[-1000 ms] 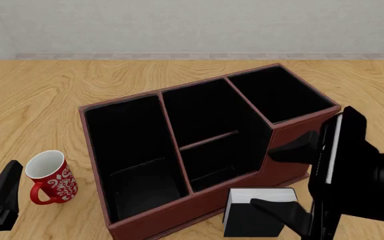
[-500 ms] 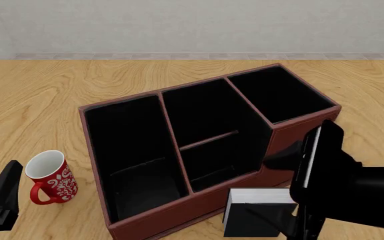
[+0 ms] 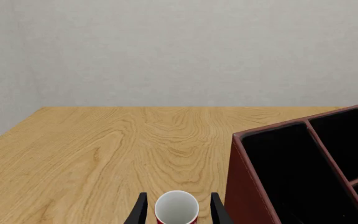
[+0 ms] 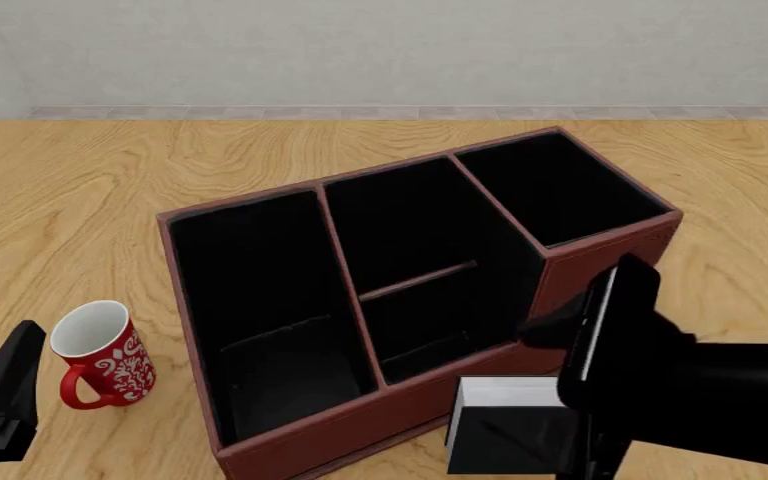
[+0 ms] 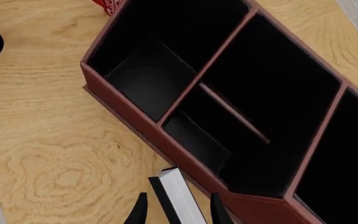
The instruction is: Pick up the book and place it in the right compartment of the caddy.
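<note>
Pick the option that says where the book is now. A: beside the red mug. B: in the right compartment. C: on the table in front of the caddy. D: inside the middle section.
C: the book lies on the table just outside the caddy front wall, with the right hand fingers still open above it.

Front view: fixed, high at desk's near edge, facing far edge and wall, whole caddy (image 4: 411,290) in frame. Left wrist view: low near desk's near-left corner, facing far edge, mug (image 3: 176,208) close. Right wrist view: steeply down, close over caddy (image 5: 241,107) front wall near desk's near edge. All three share caddy; mug (image 4: 97,355) shared by front and left wrist views.
</note>
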